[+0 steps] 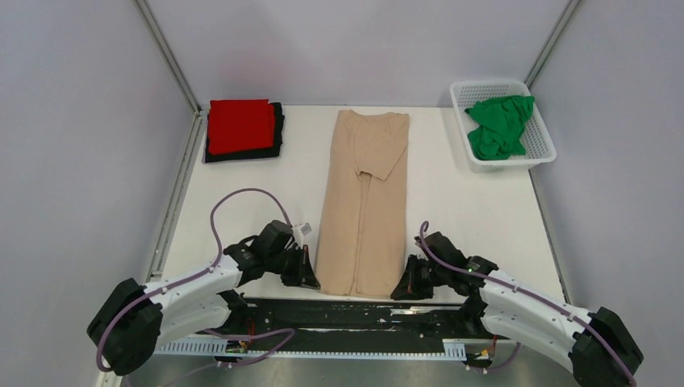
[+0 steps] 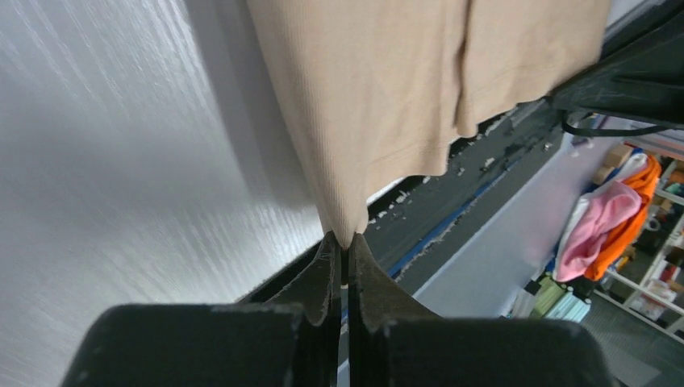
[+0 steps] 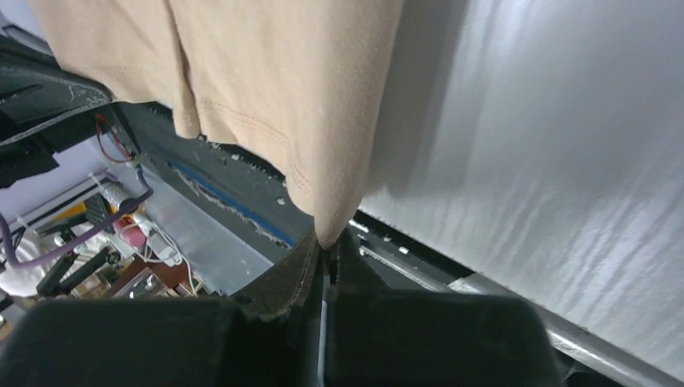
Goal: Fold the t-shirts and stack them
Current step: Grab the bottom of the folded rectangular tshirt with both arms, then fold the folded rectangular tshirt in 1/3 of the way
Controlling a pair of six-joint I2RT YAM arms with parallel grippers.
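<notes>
We have the beige t-shirt (image 1: 363,201) lying as a long narrow strip on the table (image 1: 476,210), sleeves folded in, its long axis running straight away from the arms. The left tool (image 2: 345,242) is clenched on its near left hem corner, the right tool (image 3: 325,242) on the near right one, both equally near. Soft, finely ribbed knit; we judge the hem goes forward toward the collar.

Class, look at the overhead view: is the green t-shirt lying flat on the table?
No, the green t-shirt sits crumpled inside the white basket at the far right corner.
</notes>
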